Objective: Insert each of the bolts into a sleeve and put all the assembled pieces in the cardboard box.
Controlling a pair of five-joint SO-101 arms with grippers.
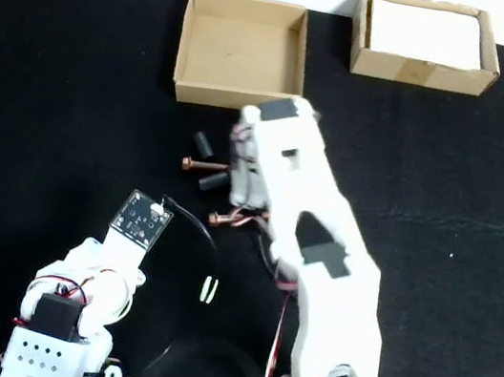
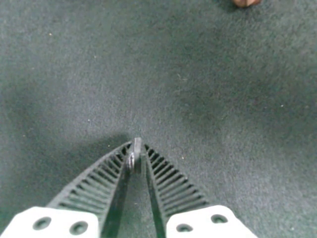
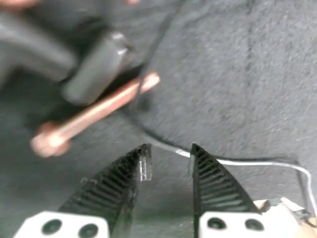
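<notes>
Two copper bolts (image 1: 203, 165) (image 1: 226, 218) and two black sleeves (image 1: 203, 144) (image 1: 213, 180) lie loose on the black mat below the open cardboard box (image 1: 234, 94), which holds nothing. My right arm (image 1: 283, 174) stretches over them. Its gripper (image 3: 168, 159) hangs open just above the mat, a short way from one bolt (image 3: 94, 116) that lies beside a sleeve (image 3: 96, 67). My left arm (image 1: 85, 287) sits folded at the near left. Its gripper (image 2: 136, 154) is shut on nothing, low over bare mat, with a bolt head (image 2: 245, 2) at the view's edge.
A second cardboard box (image 1: 417, 71) with a white sheet inside stands at the far right. A thin cable (image 3: 233, 161) runs over the mat by the right gripper, and it curves between the arms (image 1: 202, 229).
</notes>
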